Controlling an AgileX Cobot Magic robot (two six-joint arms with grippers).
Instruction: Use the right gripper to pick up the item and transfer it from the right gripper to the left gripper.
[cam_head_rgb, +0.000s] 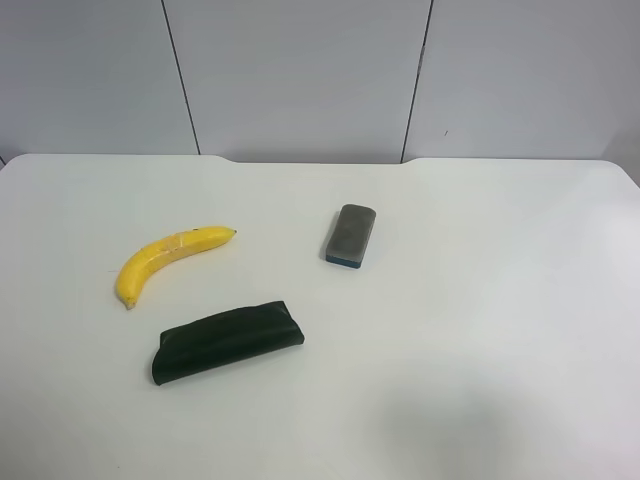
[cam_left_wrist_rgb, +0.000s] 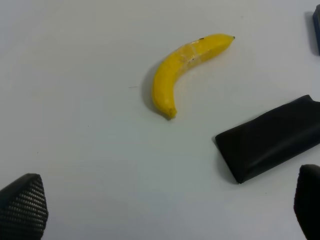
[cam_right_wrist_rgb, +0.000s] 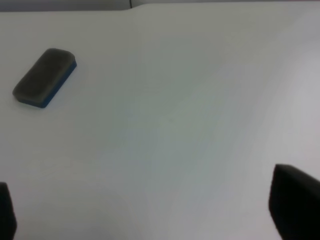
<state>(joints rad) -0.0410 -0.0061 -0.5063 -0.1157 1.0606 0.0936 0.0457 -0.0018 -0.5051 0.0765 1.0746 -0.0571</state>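
White matte table (cam_head_rgb: 480, 330), grey panelled wall (cam_head_rgb: 300, 70) behind.
Curved yellow banana (cam_head_rgb: 165, 260) lies loose beside soft dark pouch (cam_head_rgb: 226, 340); rounded grey-blue eraser block (cam_head_rgb: 351, 236) apart. Left gripper (cam_left_wrist_rgb: 165, 207) and right gripper (cam_right_wrist_rgb: 150, 210) gape wide, empty.

No readable text, label, brand, number or sign on anything in view

Neither arm is seen in the exterior high view. Of the right gripper (cam_right_wrist_rgb: 150, 212) only two fingertips are shown, cut by the frame. The left gripper (cam_left_wrist_rgb: 170, 210) is likewise cropped, as are the eraser (cam_left_wrist_rgb: 317, 31) and the pouch (cam_left_wrist_rgb: 272, 140).
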